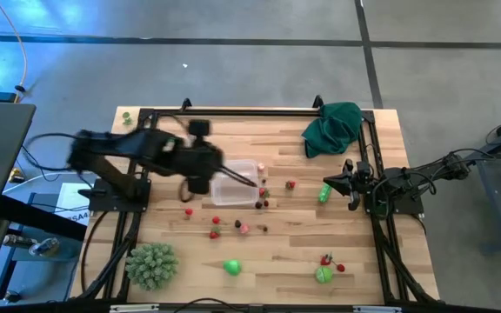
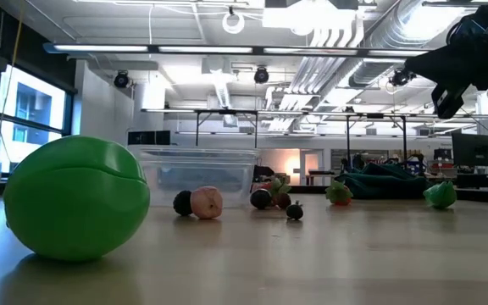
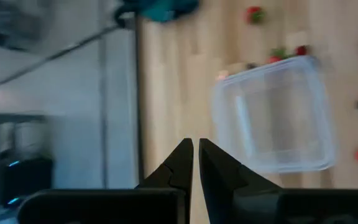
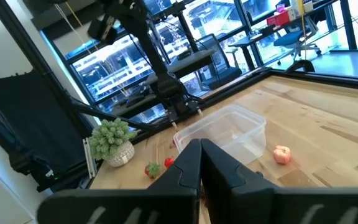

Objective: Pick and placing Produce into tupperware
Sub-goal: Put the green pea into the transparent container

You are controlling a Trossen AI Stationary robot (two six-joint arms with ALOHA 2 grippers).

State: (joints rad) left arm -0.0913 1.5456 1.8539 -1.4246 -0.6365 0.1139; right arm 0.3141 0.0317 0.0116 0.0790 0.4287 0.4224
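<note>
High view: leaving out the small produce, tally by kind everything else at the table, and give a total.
robot arms: 2
tupperware: 1
dark green cloth: 1
potted pale-green plant: 1
Total: 5

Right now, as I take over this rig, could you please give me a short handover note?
Left claw: shut, empty, above the table beside the tupperware.
Right claw: shut, empty, waiting at the table's right edge.
Tupperware: mid-table, upright, no lid, looks empty.
Produce: all loose on the wood; small red and dark pieces beside the container, a pink piece and a green piece nearer the front, a green piece by the right claw.
Done: nothing placed.
Left: pick every piece and drop it in.
</note>
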